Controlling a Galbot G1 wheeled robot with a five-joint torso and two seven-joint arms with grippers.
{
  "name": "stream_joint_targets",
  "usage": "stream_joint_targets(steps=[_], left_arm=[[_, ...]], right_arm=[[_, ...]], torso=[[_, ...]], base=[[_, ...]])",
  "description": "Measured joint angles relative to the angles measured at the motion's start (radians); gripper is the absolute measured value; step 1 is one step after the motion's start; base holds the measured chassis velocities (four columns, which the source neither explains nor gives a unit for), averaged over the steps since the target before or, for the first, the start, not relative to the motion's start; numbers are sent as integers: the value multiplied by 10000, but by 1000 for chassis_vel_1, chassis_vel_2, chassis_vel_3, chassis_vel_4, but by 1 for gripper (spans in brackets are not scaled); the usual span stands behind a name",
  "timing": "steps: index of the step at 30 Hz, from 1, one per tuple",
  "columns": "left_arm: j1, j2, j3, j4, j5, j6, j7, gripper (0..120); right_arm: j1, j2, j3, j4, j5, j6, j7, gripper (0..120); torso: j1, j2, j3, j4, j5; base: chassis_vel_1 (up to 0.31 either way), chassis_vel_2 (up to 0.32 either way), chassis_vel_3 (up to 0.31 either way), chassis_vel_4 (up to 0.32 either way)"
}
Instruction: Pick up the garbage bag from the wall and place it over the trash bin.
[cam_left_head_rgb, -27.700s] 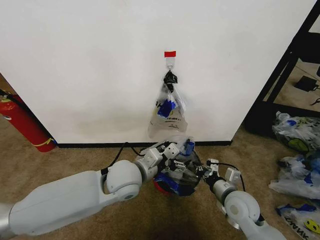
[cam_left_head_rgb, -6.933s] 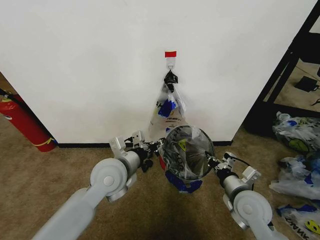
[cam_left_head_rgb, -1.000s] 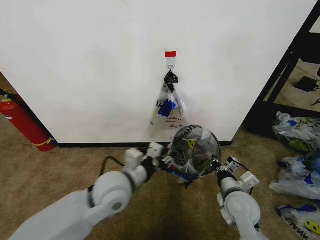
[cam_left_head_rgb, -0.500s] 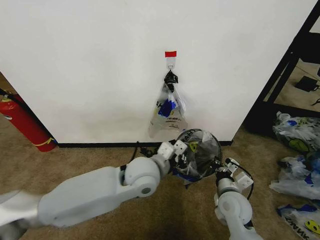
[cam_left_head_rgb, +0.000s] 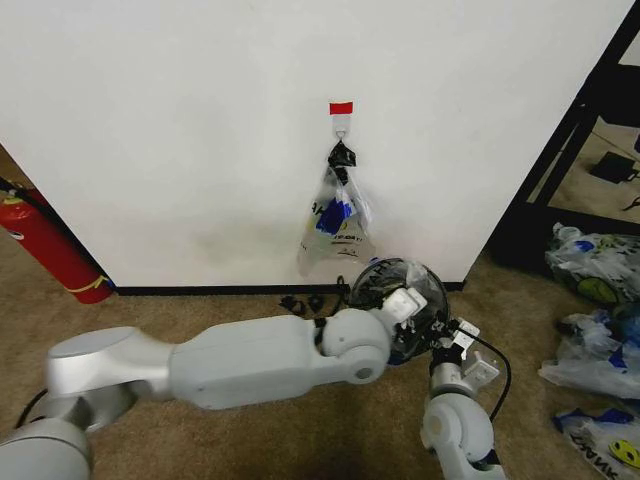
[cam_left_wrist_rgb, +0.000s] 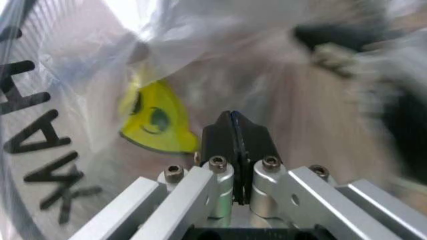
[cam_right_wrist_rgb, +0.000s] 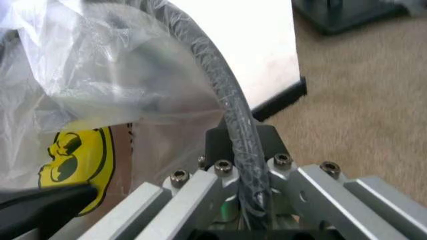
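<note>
The small black trash bin (cam_left_head_rgb: 424, 283) stands on the carpet at the foot of the white wall (cam_left_head_rgb: 180, 130). The see-through garbage bag (cam_left_head_rgb: 382, 279) with "THANK YOU" print and a yellow smiley (cam_left_wrist_rgb: 155, 119) is draped over the bin's mouth. My left arm reaches across from the left, and its gripper (cam_left_head_rgb: 408, 303) is at the bin's mouth. Its fingers (cam_left_wrist_rgb: 233, 136) are shut and pressed into the bag film. Whether film is pinched between them I cannot tell. On the bin's near right side my right gripper (cam_left_head_rgb: 443, 336) is shut on the bag-covered black rim (cam_right_wrist_rgb: 220, 90).
A narrower bundle of like bags (cam_left_head_rgb: 338, 215) with a black clip hangs from the hook (cam_left_head_rgb: 341, 127) under the red tape strip (cam_left_head_rgb: 341, 107). A red fire extinguisher (cam_left_head_rgb: 45, 245) leans at the far left. Piles of bags (cam_left_head_rgb: 595, 275) and a black shelf frame (cam_left_head_rgb: 575, 140) are on the right.
My left arm has swung right, carrying its gripper from the bin's left side onto the bin's mouth. The bin and bag have shifted slightly to the right. The right gripper kept its hold.
</note>
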Motion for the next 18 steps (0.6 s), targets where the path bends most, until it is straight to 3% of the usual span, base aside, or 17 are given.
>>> stream_joint_targets(steps=[1, 4, 18], left_arm=[[23, -84, 113, 376, 604, -182, 250, 0], [90, -258, 175, 818, 1025, -288, 340, 0], [2, -1115, 393, 2078, 1084, -298, 390, 0]], right_arm=[[-50, -31, 16, 71, -146, 112, -75, 0], [-81, -92, 84, 110, -431, 421, -212, 0], [-297, -261, -112, 313, -802, 598, -468, 0]], torso=[[0, 0, 1, 2, 0], [0, 0, 1, 3, 1], [0, 0, 0, 2, 0]], base=[[0, 0, 0, 0], [0, 0, 0, 0], [0, 0, 0, 0]])
